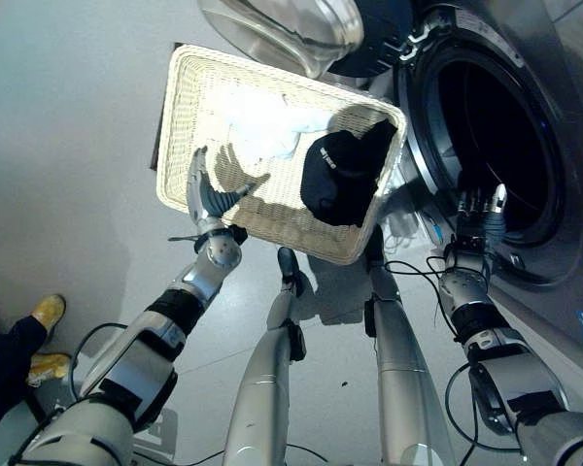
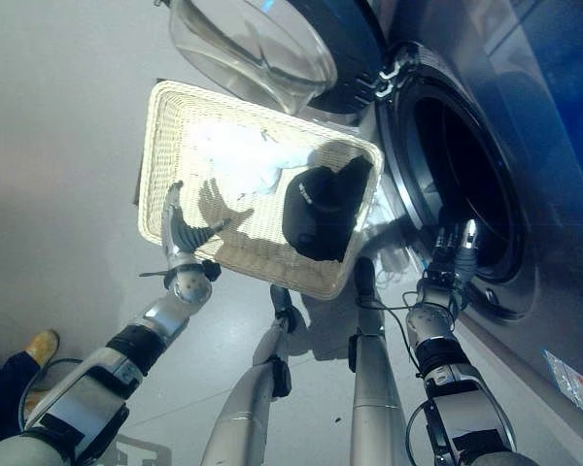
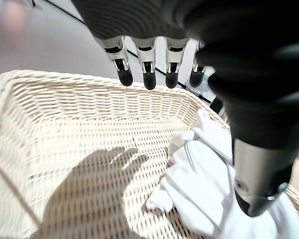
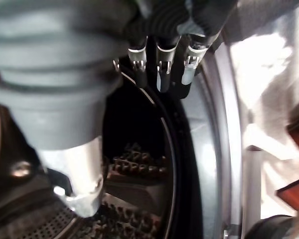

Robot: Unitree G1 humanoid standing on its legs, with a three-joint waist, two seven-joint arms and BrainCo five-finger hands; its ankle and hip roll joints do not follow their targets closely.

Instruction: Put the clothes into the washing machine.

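One wicker basket [image 1: 189, 116]; two garments inside, one white [image 1: 262, 126], one black [image 1: 342, 175]; one washing machine [image 1: 525, 116], door [image 1: 282, 29] open.

White cloth [image 2: 235, 160] and black garment [image 2: 320, 211] lie in basket [image 2: 154, 165] beside washer [image 2: 447, 184], door [image 2: 257, 44] open

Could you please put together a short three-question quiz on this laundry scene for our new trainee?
1. True or false: the round glass door of the grey front-loading washing machine is closed.
2. Which garments lie in the cream woven wicker basket? A) a white cloth and a black garment; B) two red towels; C) nothing.
3. Where is each hand?

Key:
1. False; the door is swung open and the dark drum shows.
2. A.
3. The left hand hovers open over the basket, holding nothing; the right hand is at the lower rim of the drum opening, fingers straight.
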